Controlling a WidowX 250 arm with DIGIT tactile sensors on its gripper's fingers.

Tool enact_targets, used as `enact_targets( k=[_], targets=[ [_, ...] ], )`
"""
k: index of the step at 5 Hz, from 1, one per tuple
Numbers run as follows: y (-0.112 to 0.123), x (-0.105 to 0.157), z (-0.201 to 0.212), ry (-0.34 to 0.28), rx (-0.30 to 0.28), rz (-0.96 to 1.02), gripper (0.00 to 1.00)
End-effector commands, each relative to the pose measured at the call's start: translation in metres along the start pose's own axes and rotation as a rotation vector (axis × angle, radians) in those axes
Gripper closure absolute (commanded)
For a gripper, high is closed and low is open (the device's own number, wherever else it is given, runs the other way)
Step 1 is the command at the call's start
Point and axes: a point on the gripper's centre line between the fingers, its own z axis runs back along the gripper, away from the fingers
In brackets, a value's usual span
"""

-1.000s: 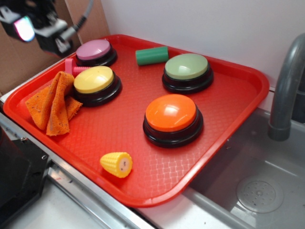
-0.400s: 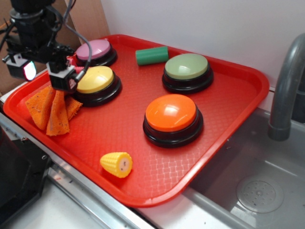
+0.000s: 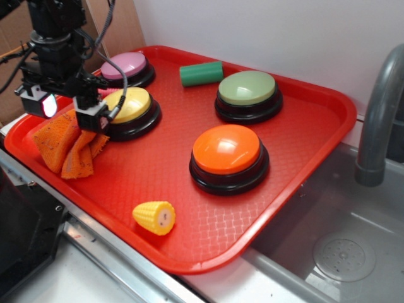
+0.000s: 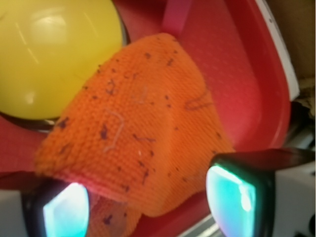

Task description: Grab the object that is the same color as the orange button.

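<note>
Wrist view shows my gripper (image 4: pixel 148 200) open wide, its 2 fingertips (image 4: pixel 239 197) spread either side of the orange woven rag (image 4: pixel 143 133), nothing clamped. That rag lies bunched at the left end of the red tray (image 3: pixel 315 151), touching the yellow-topped button (image 3: pixel 128 107). Mid-tray, well apart, sits the orange button (image 3: pixel 227 151).
</note>
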Motion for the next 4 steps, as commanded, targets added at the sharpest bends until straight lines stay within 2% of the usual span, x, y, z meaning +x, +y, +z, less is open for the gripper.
enact_targets(
  k=[1,2,4],
  targets=[
    [0.018,-0.001,-0.005,-0.022,-0.036,0.059,1.00],
    [0.022,0.000,-0.009,-0.010,-0.033,0.042,1.00],
    [0.017,0.010,-0.009,-0.052,-0.057,-0.136,1.00]
  ],
)
